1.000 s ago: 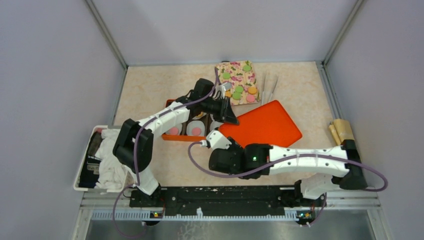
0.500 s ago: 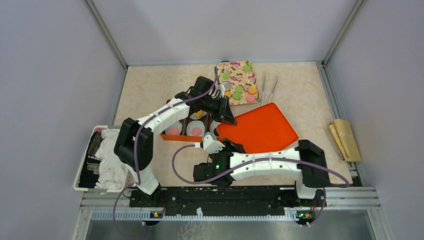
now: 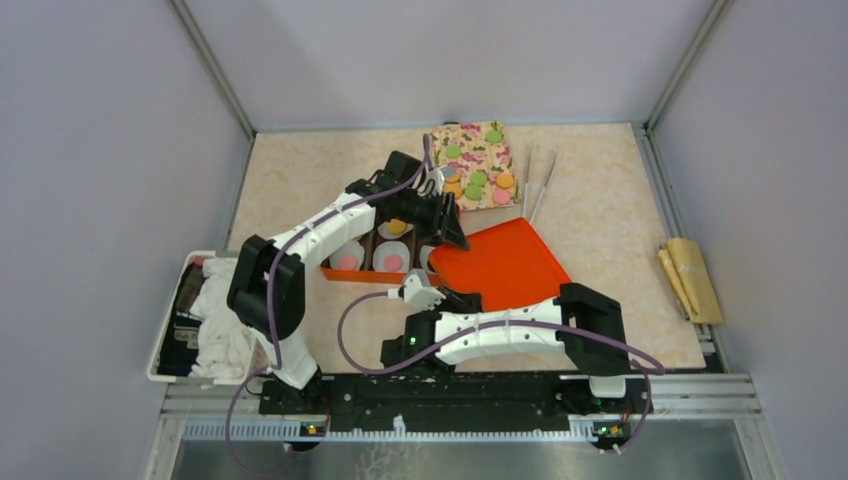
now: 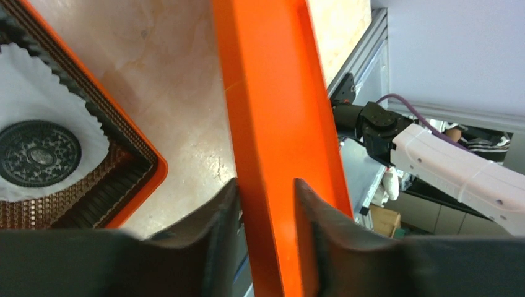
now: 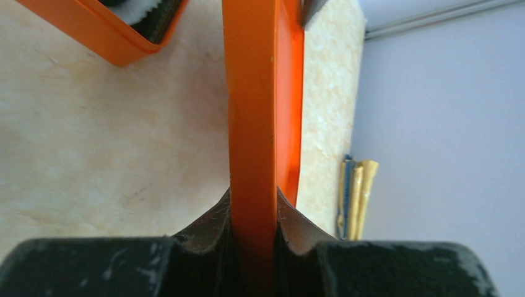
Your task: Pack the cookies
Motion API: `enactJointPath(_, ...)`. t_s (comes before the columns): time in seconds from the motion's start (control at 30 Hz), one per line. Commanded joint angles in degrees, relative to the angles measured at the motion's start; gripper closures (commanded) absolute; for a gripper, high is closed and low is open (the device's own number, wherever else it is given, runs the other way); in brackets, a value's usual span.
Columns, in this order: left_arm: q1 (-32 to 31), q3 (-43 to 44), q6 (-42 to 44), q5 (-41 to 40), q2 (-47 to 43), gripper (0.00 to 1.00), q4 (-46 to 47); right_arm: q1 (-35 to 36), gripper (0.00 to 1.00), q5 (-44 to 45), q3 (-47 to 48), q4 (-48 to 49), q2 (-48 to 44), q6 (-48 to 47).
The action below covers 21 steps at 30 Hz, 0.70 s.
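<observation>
Right gripper (image 5: pixel 252 201) — clamped — pulled orange lid (image 3: pixel 500 265) nearer.

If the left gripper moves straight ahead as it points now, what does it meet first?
Probably the orange lid, at once: its edge already sits inside the left gripper.

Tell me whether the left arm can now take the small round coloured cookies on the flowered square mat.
Probably not yet. The cookies on the mat lie close beside the left gripper, but it is still opening around the flat orange lid, which the right gripper holds.
</observation>
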Motion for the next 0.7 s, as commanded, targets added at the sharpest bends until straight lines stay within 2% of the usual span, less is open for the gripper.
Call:
enactJointPath(0.0,2.11,6.20,2.42,3.73,-2.97,0.48,2.42,0.52,1.00,1.05,3.58,-0.49,-0.81,3.59)
enactJointPath(0.1,4.46,11.42,3.09,2.55,-4.64,0.38,1.96,0.30,1.00,1.37,4.09,-0.45,-1.25,3.55)
enactJointPath(0.27,10.78,18.60,1.41,-0.35,-9.91,0.37,3.39,-0.41,1.00,1.90,6.60,-0.53,-3.25,1.66)
enactJointPath(0.33,13.09,17.98,0.89,-5.94,-14.20,0.48,5.21,-1.42,1.00,1.60,9.11,-0.41,-4.82,-0.54)
enactJointPath(0.43,14.43,15.19,2.60,-20.61,-22.06,0.83,6.82,-2.99,1.00,2.22,17.59,-0.32,-7.08,-5.81)
enactJointPath(0.5,14.57,13.59,3.85,-27.06,-25.39,0.98,7.11,-3.66,1.00,3.47,26.51,-0.17,-7.95,-10.81)
enactJointPath(0.6,14.61,12.87,5.52,-31.53,-27.03,1.00,5.73,-4.10,1.00,4.03,42.06,2.05,-8.50,-19.21)
enactJointPath(0.67,14.61,12.75,6.56,-33.13,-26.95,1.00,4.03,-4.70,1.00,0.63,45.09,11.15,-10.91,-26.85)
